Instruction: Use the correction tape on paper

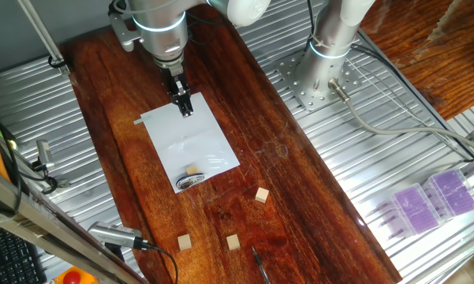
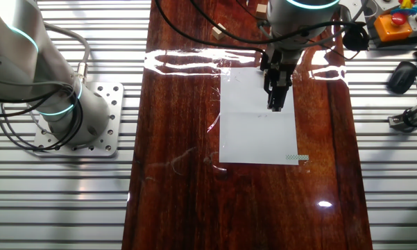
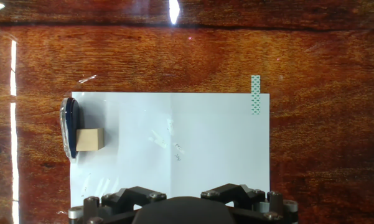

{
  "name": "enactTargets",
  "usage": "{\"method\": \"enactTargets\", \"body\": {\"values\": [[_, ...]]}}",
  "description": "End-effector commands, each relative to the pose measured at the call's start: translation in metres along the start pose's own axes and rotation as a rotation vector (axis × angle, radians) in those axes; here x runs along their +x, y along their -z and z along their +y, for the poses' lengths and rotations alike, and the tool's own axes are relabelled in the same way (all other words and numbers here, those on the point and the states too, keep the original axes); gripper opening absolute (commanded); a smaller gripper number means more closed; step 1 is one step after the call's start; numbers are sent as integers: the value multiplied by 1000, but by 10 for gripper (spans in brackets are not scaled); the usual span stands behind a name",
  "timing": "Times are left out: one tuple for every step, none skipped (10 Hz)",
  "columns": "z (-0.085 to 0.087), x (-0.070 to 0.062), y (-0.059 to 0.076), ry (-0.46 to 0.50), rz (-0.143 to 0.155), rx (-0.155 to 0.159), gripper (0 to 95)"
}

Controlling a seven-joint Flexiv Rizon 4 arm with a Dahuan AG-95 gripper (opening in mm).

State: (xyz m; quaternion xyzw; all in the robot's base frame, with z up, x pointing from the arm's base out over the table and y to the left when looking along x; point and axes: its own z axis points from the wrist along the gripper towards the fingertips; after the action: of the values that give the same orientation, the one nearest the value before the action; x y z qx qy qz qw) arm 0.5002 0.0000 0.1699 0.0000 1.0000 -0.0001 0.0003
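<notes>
The tabletop (image 1: 300,197) is a long dark wooden board, and the paper (image 1: 191,144) lies flat on it, held at one corner by a small strip of patterned tape (image 3: 256,94). The hand (image 1: 185,106) hangs well above the sheet, about midway along its length; its tips are clear of the paper. Its fingers are fully open with nothing visibly between them. The tape dispenser (image 1: 191,181) sits at one end of the sheet, well apart from the hand, lying across that short edge and half off it, so its long axis runs along the edge rather than toward the hand. A wooden cube (image 1: 192,170) rests on the paper just beside it, apparently touching, on the side facing the hand. To reach the dispenser the hand would have to travel about half the sheet's length, and the cube stands in that line. Three more cubes (image 1: 233,241) lie on bare wood beyond. No containers are on the board.
</notes>
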Motion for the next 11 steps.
{"method": "enactTargets", "body": {"values": [[0, 0, 0, 0, 1, 0, 950], [0, 0, 0, 22, 0, -19, 0], [0, 0, 0, 22, 0, -18, 0], [0, 0, 0, 21, 1, -18, 0], [0, 0, 0, 21, 1, -18, 0], [0, 0, 0, 21, 1, -17, 0], [0, 0, 0, 21, 1, -17, 0], [0, 0, 0, 21, 1, -17, 0], [0, 0, 0, 21, 1, -17, 0], [0, 0, 0, 21, 1, -17, 0], [0, 0, 0, 21, 1, -17, 0]]}}
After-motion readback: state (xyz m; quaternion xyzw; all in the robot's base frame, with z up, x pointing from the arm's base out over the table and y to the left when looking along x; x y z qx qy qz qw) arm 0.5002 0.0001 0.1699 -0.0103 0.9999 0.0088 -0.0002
